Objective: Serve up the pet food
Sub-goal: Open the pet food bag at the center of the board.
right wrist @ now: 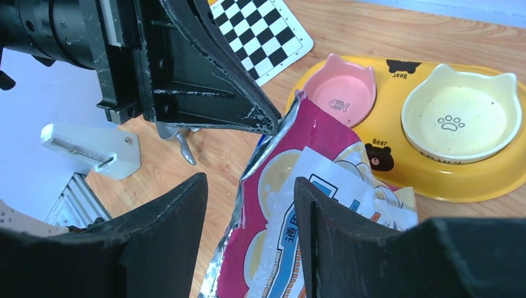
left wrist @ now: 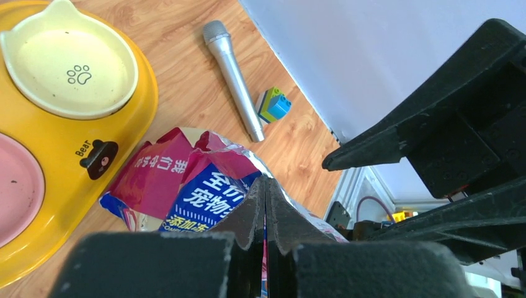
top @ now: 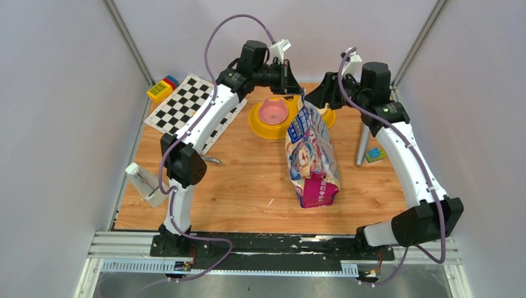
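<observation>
A glossy blue-and-pink bag printed with a cartoon cat stands upright mid-table, its torn foil top raised. No pet food shows; whatever the bag holds is hidden. My left gripper is shut on the bag's top edge, seen from above just in front of the yellow double-bowl feeder. My right gripper is open, one finger on each side of the bag's upper edge, beside the left one. Both bowls, pink and cream, hold nothing.
A silver microphone and a small toy block lie right of the bag. A checkerboard and coloured blocks sit at the back left. A white wedge-shaped object and a small metal piece lie left.
</observation>
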`<state>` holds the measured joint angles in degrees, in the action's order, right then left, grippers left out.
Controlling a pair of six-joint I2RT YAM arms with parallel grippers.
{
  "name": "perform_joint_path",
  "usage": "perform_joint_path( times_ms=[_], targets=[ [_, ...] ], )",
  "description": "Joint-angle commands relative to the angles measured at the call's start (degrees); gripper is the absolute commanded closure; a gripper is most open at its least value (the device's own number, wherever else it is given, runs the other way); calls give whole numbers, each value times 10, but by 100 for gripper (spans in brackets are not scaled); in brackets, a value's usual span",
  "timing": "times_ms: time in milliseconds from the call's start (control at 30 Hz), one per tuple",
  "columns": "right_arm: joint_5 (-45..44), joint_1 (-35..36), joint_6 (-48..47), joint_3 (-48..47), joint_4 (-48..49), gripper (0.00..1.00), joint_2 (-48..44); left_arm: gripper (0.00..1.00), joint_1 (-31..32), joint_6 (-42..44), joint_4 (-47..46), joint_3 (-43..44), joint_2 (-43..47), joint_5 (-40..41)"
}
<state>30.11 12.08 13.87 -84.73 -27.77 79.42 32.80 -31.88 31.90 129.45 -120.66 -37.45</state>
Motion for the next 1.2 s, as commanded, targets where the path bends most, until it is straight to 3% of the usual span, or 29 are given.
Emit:
perform_joint_path(
  times_ms=[0, 300, 733, 1167],
  targets=[
    [19, -8, 38, -30, -14, 47, 25, 100, 1, -1, 4, -12, 9, -11],
    [96, -58, 100, -42, -4, 56, 79, 100, 2, -9, -4, -18, 17, -24],
    [186, -65, 145, -39, 38, 55, 92, 100, 3, -8, -3, -18, 14, -22],
    [194, -65, 157, -42, 48, 60, 111, 100, 8, -5, 0, -17, 15, -21]
  ],
)
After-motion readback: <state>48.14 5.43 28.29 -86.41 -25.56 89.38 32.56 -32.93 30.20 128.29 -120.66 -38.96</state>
